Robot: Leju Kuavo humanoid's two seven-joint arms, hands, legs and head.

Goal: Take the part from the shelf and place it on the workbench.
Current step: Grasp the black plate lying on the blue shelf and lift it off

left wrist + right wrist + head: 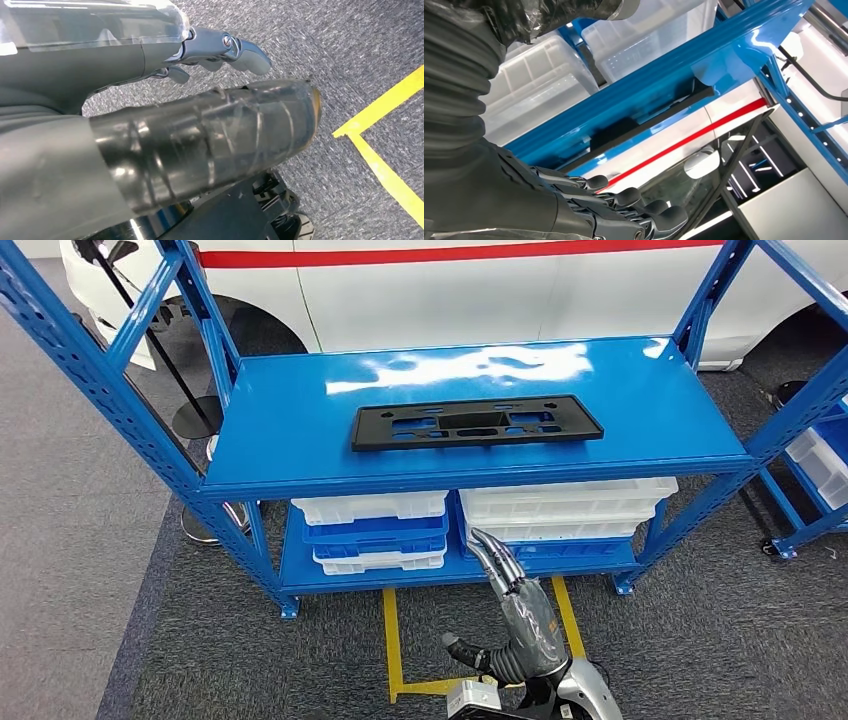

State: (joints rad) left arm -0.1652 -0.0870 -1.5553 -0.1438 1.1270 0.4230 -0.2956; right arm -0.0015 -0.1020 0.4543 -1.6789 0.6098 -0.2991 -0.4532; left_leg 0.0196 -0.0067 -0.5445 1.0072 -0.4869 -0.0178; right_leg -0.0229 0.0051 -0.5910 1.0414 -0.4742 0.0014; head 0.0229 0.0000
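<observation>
Head view: right hand [500, 565] raised in front of the blue shelf [300, 455], below the edge of the top board, fingers [490, 552] stretched upward and close together, thumb out to the side, holding nothing and touching nothing. Right wrist view: same hand [624, 215] under the blue board edge, fingers straight and side by side, empty. Left wrist view: left hand [210, 55] hanging over grey carpet [350, 45] beside a yellow floor line [385, 170], fingers slightly bent, apart, nothing inside. One black part [476, 421], flat and long with cut-outs, lying on the top board, well apart from both hands. On the lower board, stacked trays [375, 530], white and blue; exact count not clear. Behind the shelf, one white car with a red stripe [450, 255].
</observation>
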